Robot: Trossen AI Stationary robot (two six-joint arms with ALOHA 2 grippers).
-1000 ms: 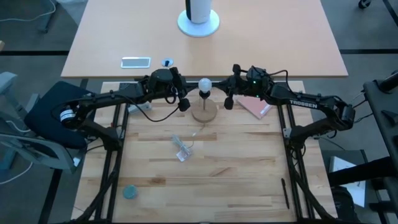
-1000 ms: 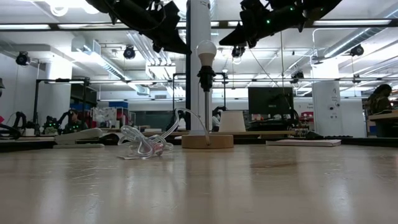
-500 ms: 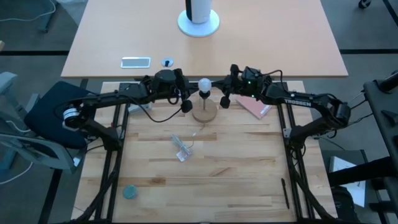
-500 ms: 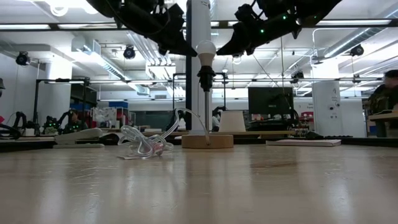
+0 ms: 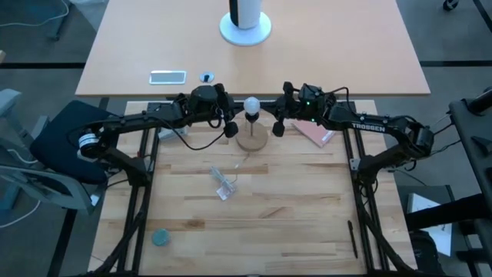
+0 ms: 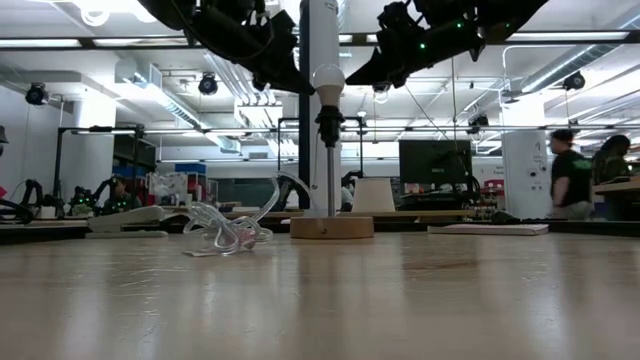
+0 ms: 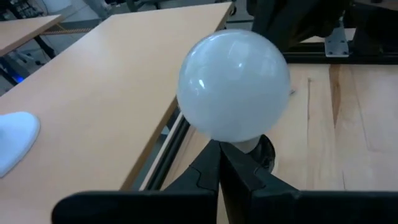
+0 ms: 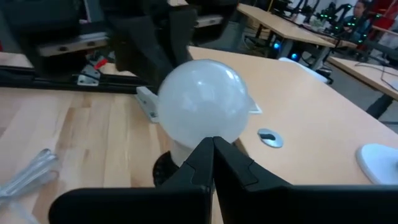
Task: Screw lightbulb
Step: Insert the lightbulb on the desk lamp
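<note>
The frosted white lightbulb (image 5: 251,104) (image 6: 327,78) sits upright, by its pale base, in the black socket (image 6: 328,125) of a thin post on a round wooden base (image 5: 252,141) at the table's far middle. My left gripper (image 5: 229,129) (image 7: 219,149) is shut at bulb height on the bulb's left side. My right gripper (image 5: 278,127) (image 8: 212,144) is shut on its right side. Both point at the bulb's neck. In the low view no clear gap shows between either gripper and the bulb.
A coiled clear cord (image 5: 224,185) (image 6: 225,232) lies near the stand. A pink book (image 5: 315,132) lies under my right arm; a teal disc (image 5: 160,237) and a black pen (image 5: 354,238) lie near the front. A person (image 6: 565,185) walks in the room behind.
A person has walked into the room behind the table, on the right of the low view.
</note>
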